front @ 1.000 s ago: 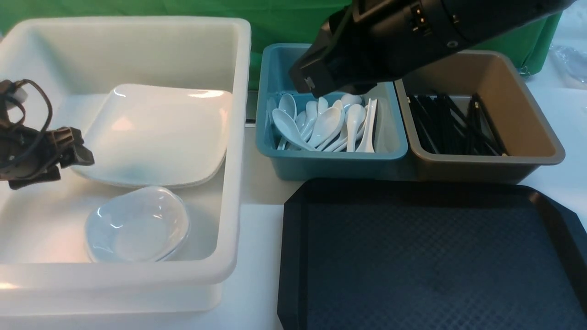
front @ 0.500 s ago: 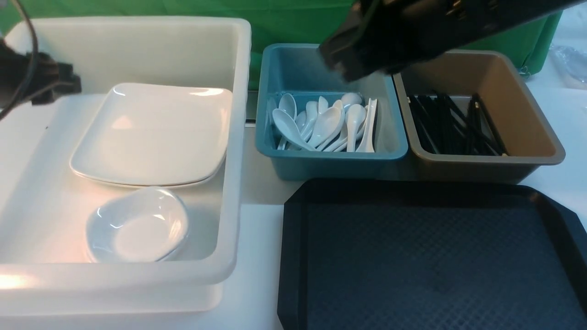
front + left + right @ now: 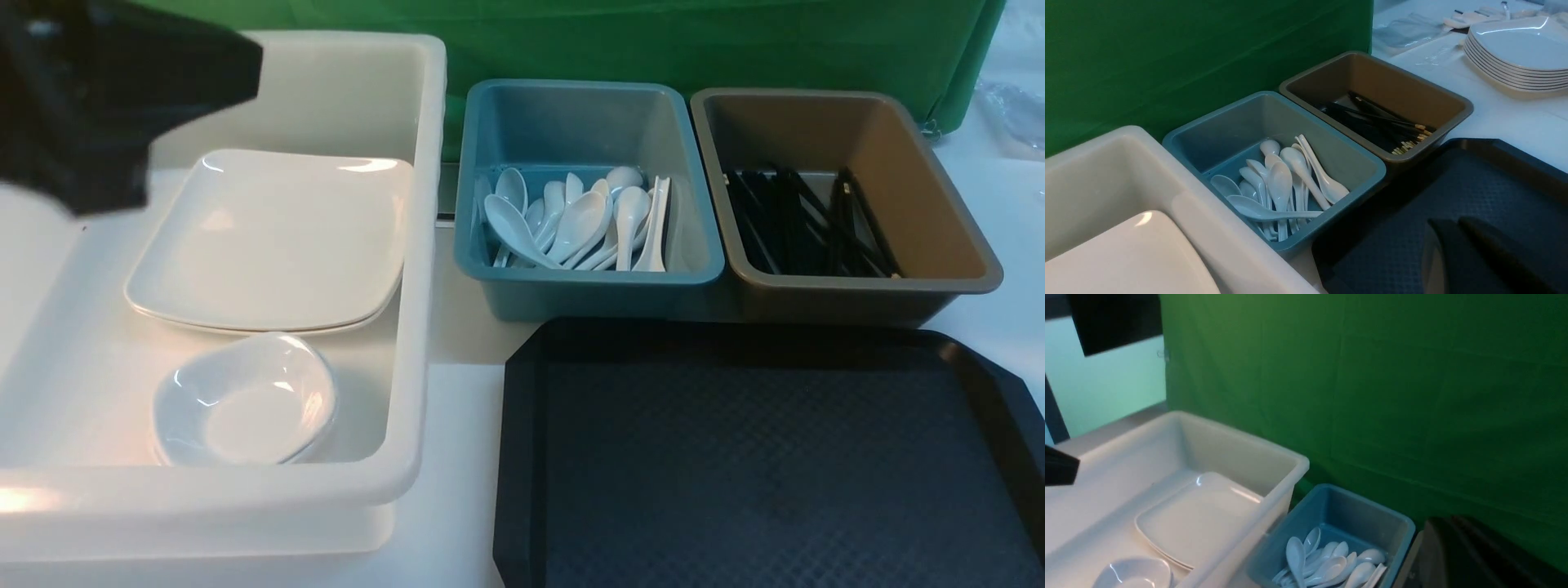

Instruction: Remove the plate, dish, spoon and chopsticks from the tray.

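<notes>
The black tray sits at the front right with nothing on it. The white plate and a small white dish lie inside the white tub. Several white spoons lie in the blue tub. Black chopsticks lie in the brown tub. My left arm is a dark blur high at the far left, over the white tub. My left gripper is shut and empty. My right gripper is out of the front view; its fingers look together, holding nothing.
A stack of white plates stands on the table beyond the brown tub. A green cloth hangs behind the tubs. The tubs stand side by side just behind the tray.
My right arm has lifted away from over the blue tub and left the front view. My left arm has risen from low in the white tub to the top left.
</notes>
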`<act>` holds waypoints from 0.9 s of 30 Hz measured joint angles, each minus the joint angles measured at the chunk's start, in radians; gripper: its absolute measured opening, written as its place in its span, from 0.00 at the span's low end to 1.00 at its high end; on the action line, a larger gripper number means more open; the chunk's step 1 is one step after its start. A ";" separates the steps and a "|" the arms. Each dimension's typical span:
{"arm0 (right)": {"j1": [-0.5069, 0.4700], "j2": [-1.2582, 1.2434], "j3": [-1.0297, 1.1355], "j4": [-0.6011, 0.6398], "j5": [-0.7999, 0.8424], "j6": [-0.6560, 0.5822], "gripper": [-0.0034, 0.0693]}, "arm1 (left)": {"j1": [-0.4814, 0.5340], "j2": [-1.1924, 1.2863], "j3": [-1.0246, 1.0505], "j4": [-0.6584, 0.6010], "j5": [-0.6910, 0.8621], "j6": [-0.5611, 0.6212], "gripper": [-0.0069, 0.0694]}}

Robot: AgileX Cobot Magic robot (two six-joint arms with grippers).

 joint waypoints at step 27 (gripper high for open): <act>0.000 -0.653 0.947 -0.283 -0.597 0.256 0.08 | -0.001 -0.647 0.731 0.037 -0.366 -0.264 0.11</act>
